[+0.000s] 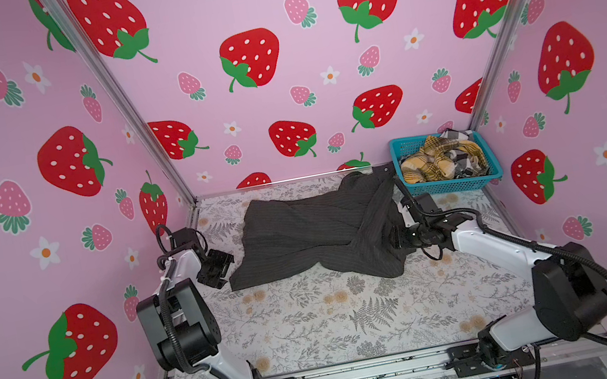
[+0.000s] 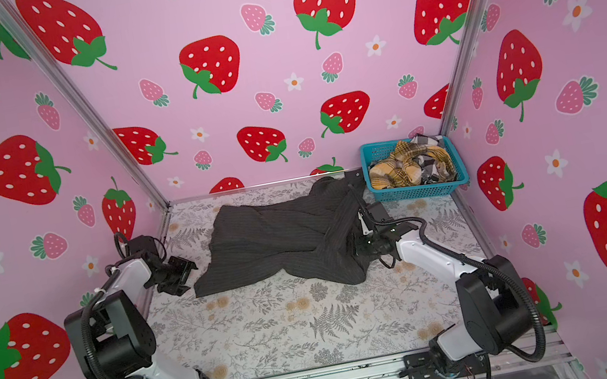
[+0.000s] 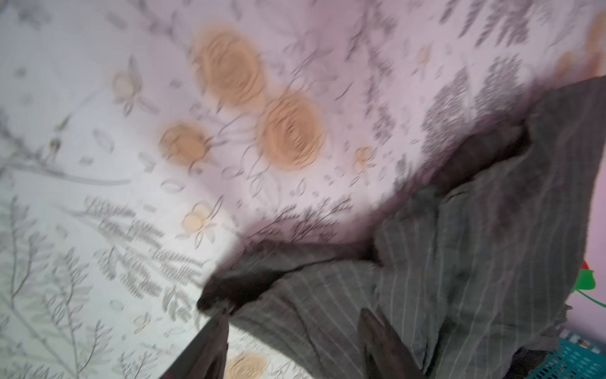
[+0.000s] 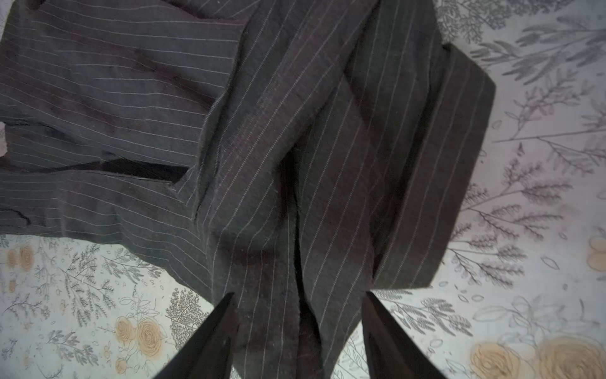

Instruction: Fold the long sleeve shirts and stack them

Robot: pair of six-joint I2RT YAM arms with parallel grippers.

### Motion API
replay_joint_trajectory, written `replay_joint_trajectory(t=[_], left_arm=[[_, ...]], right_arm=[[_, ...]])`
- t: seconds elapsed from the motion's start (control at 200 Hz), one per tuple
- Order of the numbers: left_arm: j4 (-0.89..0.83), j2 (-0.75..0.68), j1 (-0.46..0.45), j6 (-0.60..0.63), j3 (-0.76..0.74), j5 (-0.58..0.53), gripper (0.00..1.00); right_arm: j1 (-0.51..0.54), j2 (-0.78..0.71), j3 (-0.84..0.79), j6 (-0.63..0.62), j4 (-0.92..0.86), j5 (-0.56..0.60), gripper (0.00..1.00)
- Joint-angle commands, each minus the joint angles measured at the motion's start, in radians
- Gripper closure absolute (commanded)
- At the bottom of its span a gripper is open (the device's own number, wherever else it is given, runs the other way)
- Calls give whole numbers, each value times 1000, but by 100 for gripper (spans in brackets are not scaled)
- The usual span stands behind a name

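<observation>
- Floral tabletop point(image 1: 317, 323) carries your pinstriped shirt point(image 1: 314, 235), crumpled across its far half.
- Your left gripper point(image 1: 218, 266) stands spread at the shirt's left edge.
- Your right gripper point(image 4: 298, 328) is spread too, with cloth between its jaws.
- Far right corner: the basket point(image 1: 457, 185) holds the plaid shirt point(image 1: 432, 165) and checked shirt point(image 1: 465, 166).

A crumpled charcoal pinstriped cloth shirt point(image 1: 313, 231) lay on the floral-print table point(image 1: 317, 323), just beside a turquoise plastic mesh basket point(image 1: 457, 185).
</observation>
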Motion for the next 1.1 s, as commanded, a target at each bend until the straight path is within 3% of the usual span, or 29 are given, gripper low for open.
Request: replay_joint_trajectory(t=[0.0,0.115,0.18,0.36,0.55,0.66,0.725,0.815,0.86,0.94,1.015,1.095], left_arm=[[-94,64,-29,57,123,-24,35],[-116,81,-51,76,117,-45,35],[-147,79,-54,82,101,-56,43],[-137,12,-51,98,-38,-120,50],[-124,-2,-51,95,-116,-120,48],[-110,7,-51,91,-135,-121,69],[-107,12,-51,88,-134,-120,86],[-108,14,-51,88,-125,-115,100],[-107,8,-52,89,-120,-109,100],[-103,-8,-53,90,-119,-111,100],[-96,-22,-53,91,-120,-108,100],[-93,-41,-53,94,-119,-97,100]], right_arm=[[12,38,22,-20,18,-29,39],[14,47,19,-15,42,-37,39],[15,56,27,-17,47,-54,40],[22,63,43,-24,49,-53,42],[22,120,85,-43,53,-58,37],[22,182,138,-54,57,-58,35],[22,231,176,-52,64,-53,35],[20,302,235,-48,82,-59,35],[20,347,276,-49,86,-67,36],[19,426,353,-51,80,-58,47],[14,485,450,-68,38,-25,80],[15,483,544,-100,6,-19,99]])
